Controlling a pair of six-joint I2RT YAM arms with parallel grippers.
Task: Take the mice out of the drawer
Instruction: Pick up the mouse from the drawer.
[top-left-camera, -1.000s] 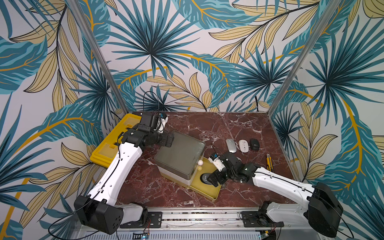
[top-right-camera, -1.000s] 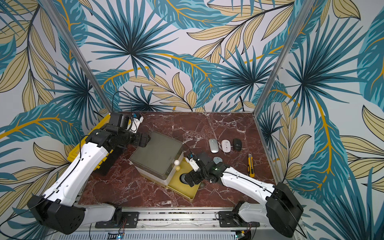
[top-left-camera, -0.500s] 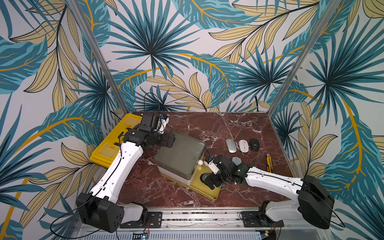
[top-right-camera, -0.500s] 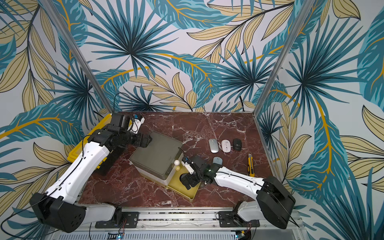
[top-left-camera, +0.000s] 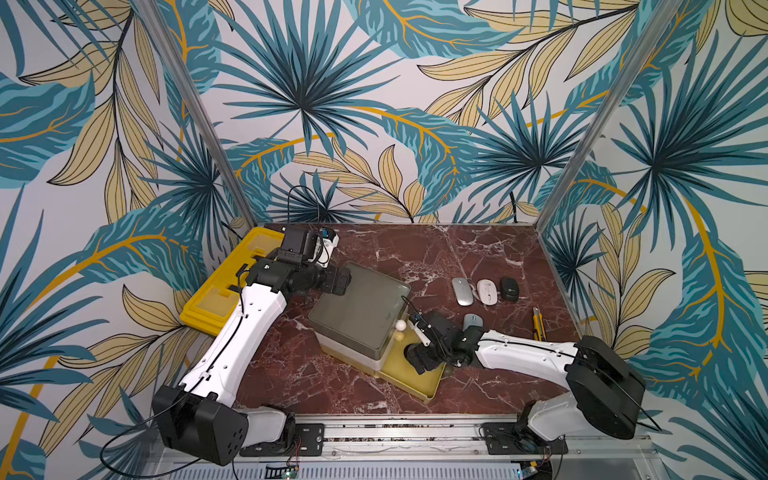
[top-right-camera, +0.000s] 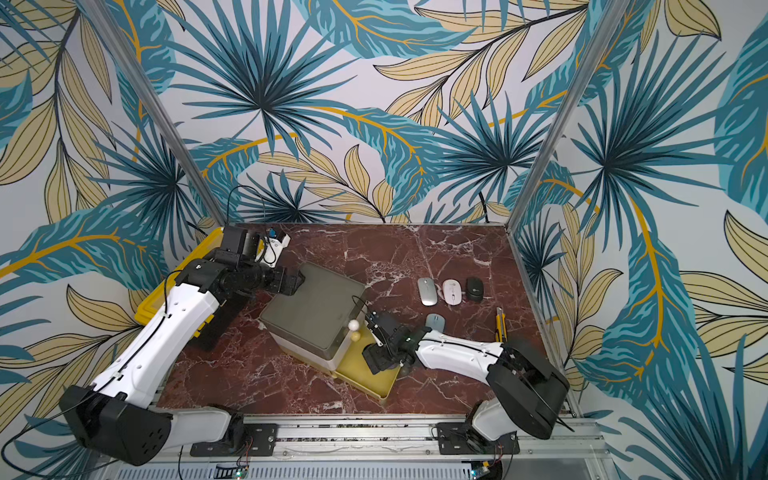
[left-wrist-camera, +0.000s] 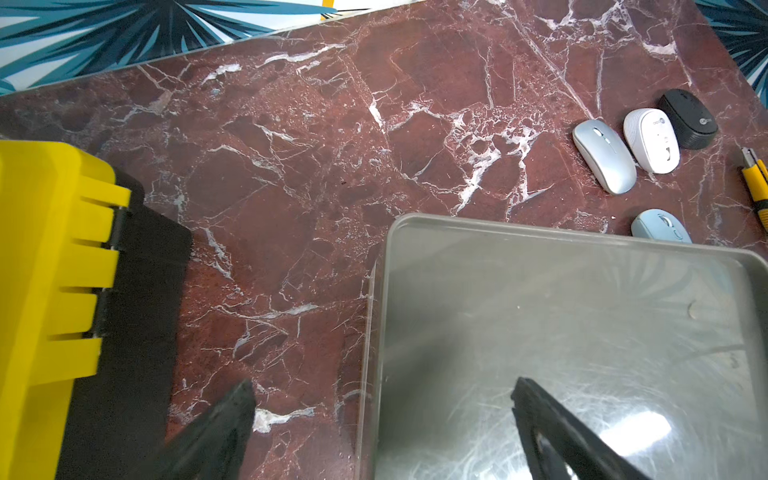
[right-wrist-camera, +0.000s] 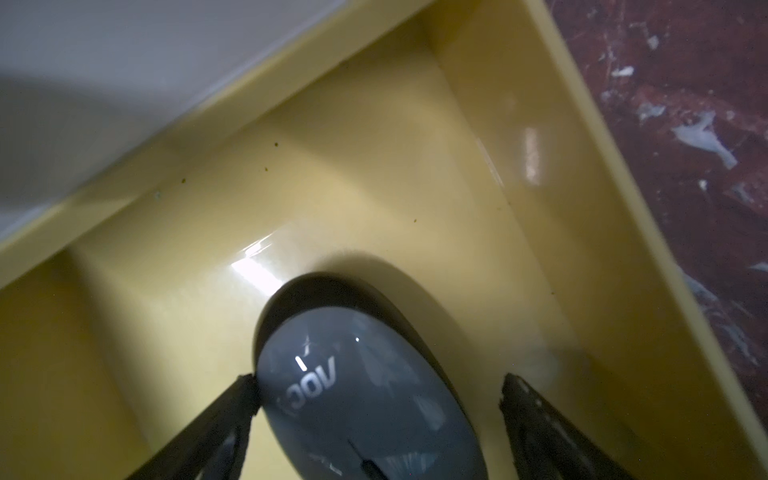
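Right wrist view puts your right gripper (right-wrist-camera: 379, 380) astride the glossy dark grey oval mouse (right-wrist-camera: 365, 407), jaws wide: one finger (right-wrist-camera: 232, 407) touches its flank, the other stands clear. It lies on the floor of the open yellow plastic drawer (right-wrist-camera: 374, 187). Expect a light, rigid, slick shell; pinch low across its widest flanks or it may squirt out. Your left gripper (left-wrist-camera: 382, 388) hangs wide open, empty, over the grey translucent cabinet top (left-wrist-camera: 582, 332). On the red marble table (top-left-camera: 436, 257) lie the silver mouse (top-left-camera: 462, 291), white mouse (top-left-camera: 487, 291), black mouse (top-left-camera: 509, 289) and pale blue mouse (top-left-camera: 473, 322).
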